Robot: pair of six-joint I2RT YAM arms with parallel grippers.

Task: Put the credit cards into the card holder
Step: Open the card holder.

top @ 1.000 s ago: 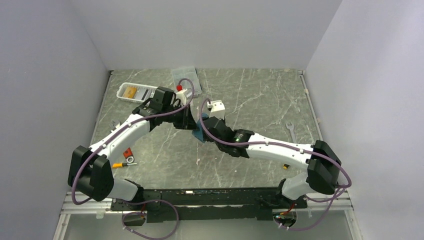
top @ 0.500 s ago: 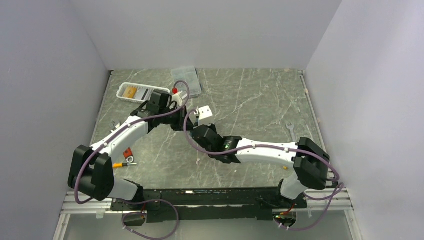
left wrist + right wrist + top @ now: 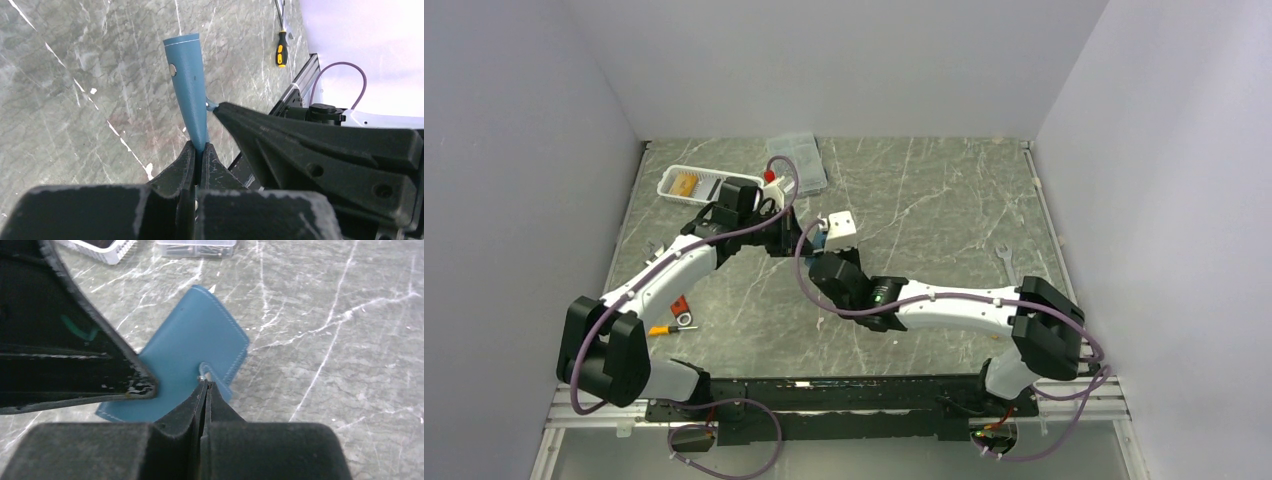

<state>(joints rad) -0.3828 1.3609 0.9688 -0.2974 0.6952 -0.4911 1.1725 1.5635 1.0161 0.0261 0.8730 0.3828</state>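
The card holder (image 3: 187, 85) is being held folded and upright above the surface (image 3: 75, 75), near its middle. Its lower edge is being pinched by the left tool (image 3: 198, 152), jaws narrow. Its snap tab (image 3: 214, 374) is being nipped by the right tool (image 3: 204, 386), jaws all but touching. Opening appears to be in hand. Next, the tab is probably needing a gentle pull away, so the slots are being exposed.

Grey marbled tabletop (image 3: 924, 200), white veins; plain pale walls (image 3: 824, 60) on three sides; even light.
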